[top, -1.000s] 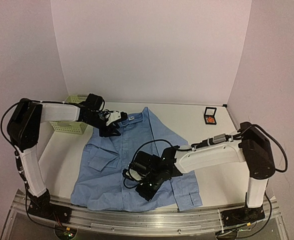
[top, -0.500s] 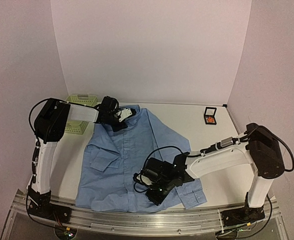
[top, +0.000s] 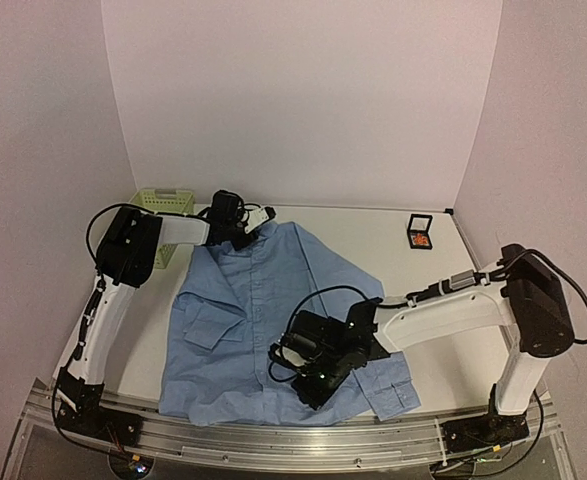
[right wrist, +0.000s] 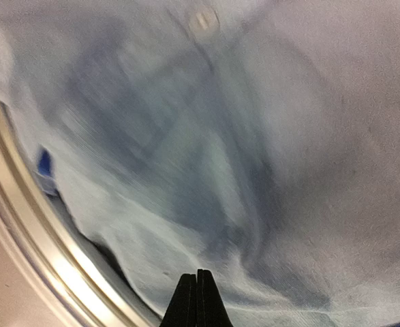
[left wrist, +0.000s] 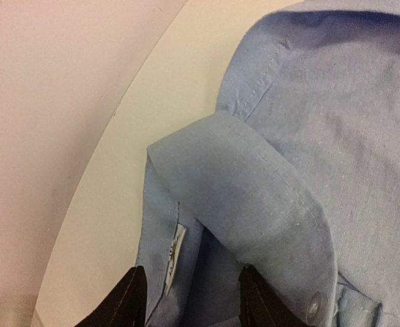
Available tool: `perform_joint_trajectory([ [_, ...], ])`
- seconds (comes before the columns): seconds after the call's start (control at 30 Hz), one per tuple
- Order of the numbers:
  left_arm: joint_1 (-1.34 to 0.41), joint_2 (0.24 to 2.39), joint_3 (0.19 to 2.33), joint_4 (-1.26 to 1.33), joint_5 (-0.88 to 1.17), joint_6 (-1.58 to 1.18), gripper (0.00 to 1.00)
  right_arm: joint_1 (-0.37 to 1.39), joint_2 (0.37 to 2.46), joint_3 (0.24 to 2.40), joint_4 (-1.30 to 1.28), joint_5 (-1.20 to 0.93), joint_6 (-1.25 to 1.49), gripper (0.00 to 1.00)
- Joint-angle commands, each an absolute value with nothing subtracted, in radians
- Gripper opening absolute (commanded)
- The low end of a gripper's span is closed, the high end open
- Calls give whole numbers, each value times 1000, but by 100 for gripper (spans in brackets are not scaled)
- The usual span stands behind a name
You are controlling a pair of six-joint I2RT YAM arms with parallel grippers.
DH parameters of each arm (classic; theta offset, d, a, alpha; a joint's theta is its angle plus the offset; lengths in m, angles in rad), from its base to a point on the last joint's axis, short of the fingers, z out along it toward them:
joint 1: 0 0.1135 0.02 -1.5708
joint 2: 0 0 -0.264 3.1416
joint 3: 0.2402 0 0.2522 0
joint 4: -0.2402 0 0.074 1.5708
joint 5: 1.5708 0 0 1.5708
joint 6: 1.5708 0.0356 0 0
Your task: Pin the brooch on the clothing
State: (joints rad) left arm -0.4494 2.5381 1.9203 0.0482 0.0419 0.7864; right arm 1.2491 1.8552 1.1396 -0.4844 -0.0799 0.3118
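**Pale walls, white desk: shirt laid flat, brooch apart in its box**

Pale pink walls close in a white desk (top: 443, 290). At its far left corner stands a pale green plastic basket (top: 159, 201). Just right of it the left arm (top: 173, 228) reaches along the back of the desk. The left jaws sit at the neck of the light blue shirt (top: 243, 310).

In the left wrist view the two black tips stand apart, low over the folded collar (left wrist: 254, 197). The neckband and its white label (left wrist: 174, 255) show in the gap between them, and a clear button (left wrist: 315, 304) lies just to the right.

The shirt lies front up across the middle of the desk, with its collar toward the back wall and its hem at the near edge. A folded-over sleeve lies on its left half.

Over the lower right part of the shirt, near the cuff (top: 393, 385), hang the right jaws. They are pressed tip against tip, with nothing seen between them. Blurred blue fabric fills the right wrist view, and a metal rail (right wrist: 36, 238) curves along its left edge.

At the far right corner, well apart from the shirt, a small black box (top: 420, 225) holds the orange-red brooch (top: 422, 241). The right arm (top: 453, 305) stretches from its base at the near right across to the shirt.
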Motion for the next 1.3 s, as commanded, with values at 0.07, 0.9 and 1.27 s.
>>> perform_joint_trajectory([
  [0.07,-441,2446,2095,-109,173,656,50,1178,1861,1449,-500,-99,313,7],
  [0.9,-293,2081,1431,-297,124,866,42,599,2386,1880,-457,75,357,0],
  [1.27,-415,2318,1675,-157,175,864,44,428,2350,1743,-396,80,384,0],
])
